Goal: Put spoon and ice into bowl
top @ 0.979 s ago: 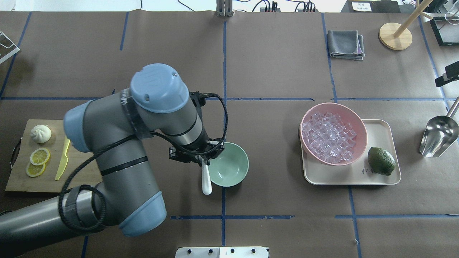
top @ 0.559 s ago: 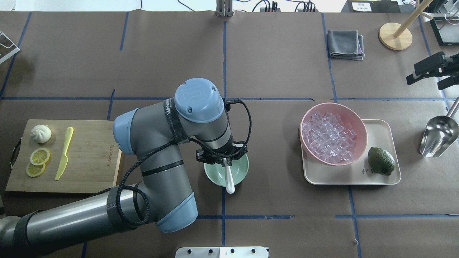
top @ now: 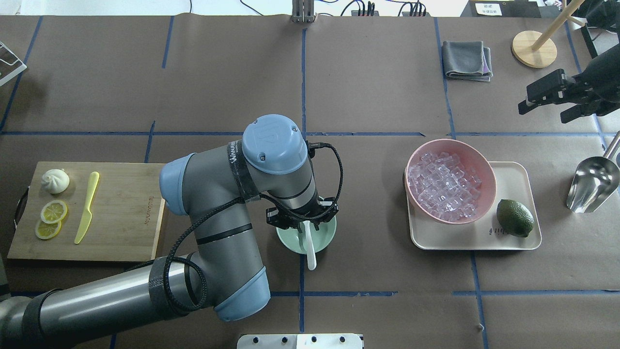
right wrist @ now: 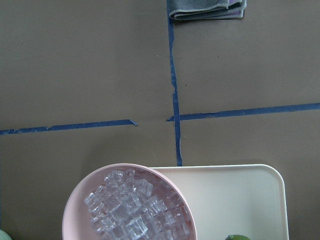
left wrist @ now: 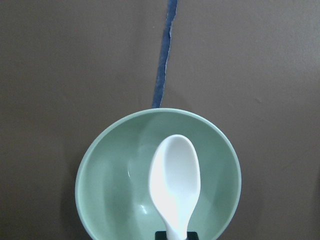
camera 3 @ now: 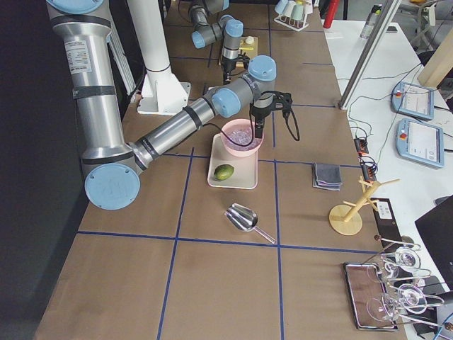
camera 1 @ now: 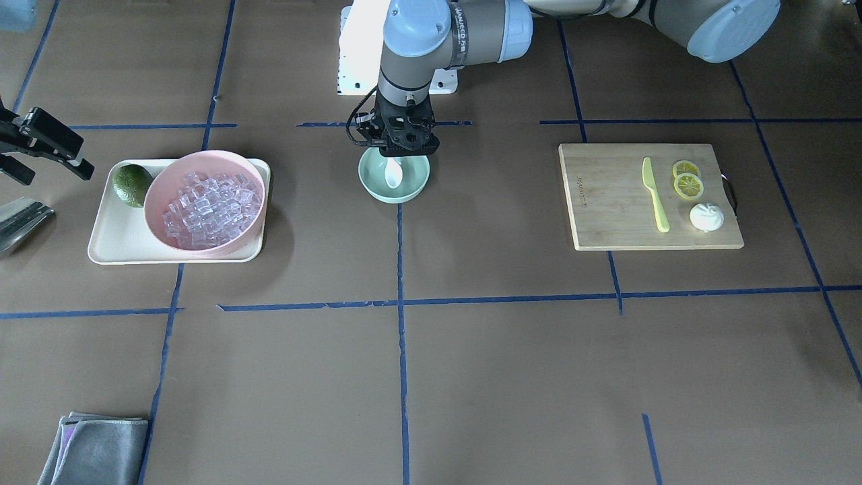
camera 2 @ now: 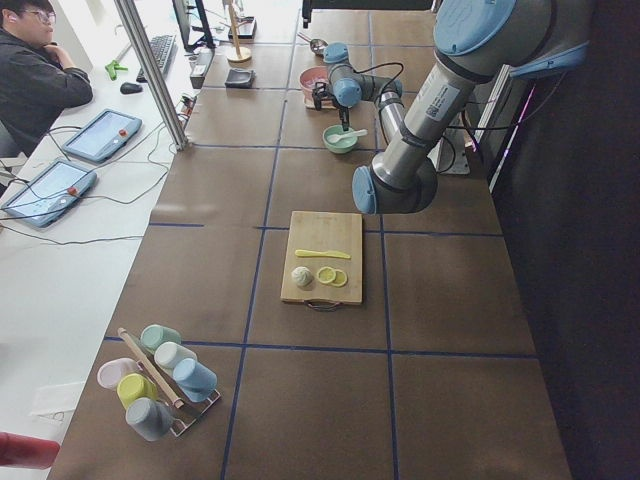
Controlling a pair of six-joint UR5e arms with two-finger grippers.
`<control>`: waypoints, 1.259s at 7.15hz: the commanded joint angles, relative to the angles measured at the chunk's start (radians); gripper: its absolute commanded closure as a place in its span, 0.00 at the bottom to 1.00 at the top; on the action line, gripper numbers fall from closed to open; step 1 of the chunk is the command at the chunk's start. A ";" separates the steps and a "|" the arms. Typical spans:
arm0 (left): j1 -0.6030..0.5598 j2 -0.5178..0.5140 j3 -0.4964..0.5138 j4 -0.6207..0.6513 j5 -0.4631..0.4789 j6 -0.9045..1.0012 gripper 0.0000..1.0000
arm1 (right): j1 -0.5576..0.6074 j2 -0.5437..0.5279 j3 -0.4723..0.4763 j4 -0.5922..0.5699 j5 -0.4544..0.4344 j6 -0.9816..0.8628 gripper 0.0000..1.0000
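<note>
Left jaws are pinching the spoon (camera 1: pixel 393 174).
The bowl (camera 1: pixel 367 182) is sitting directly beneath them; right jaws are hovering spread, empty, near the ice (top: pixel 443 184).

Robot lab, from what I saw. Table (camera 1: pixel 505 377) wrapped in brown paper, gridded with blue tape (camera 1: pixel 401 350). Big industrial arm (camera 3: pixel 92 106) loomed at its edge. Operator (camera 2: pixel 30 75) sat at side bench (camera 2: pixel 50 290) among tablets (camera 2: pixel 100 133), keyboard (camera 2: pixel 160 52), loose cables (camera 2: pixel 135 190).
</note>
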 commanded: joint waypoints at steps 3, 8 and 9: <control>-0.023 0.007 -0.037 0.026 -0.009 0.016 0.00 | -0.150 0.020 0.006 0.082 -0.142 0.147 0.00; -0.223 0.356 -0.510 0.311 -0.035 0.378 0.00 | -0.377 0.010 -0.031 0.181 -0.383 0.166 0.00; -0.262 0.384 -0.564 0.382 -0.035 0.448 0.00 | -0.392 0.019 -0.045 0.179 -0.398 0.124 0.00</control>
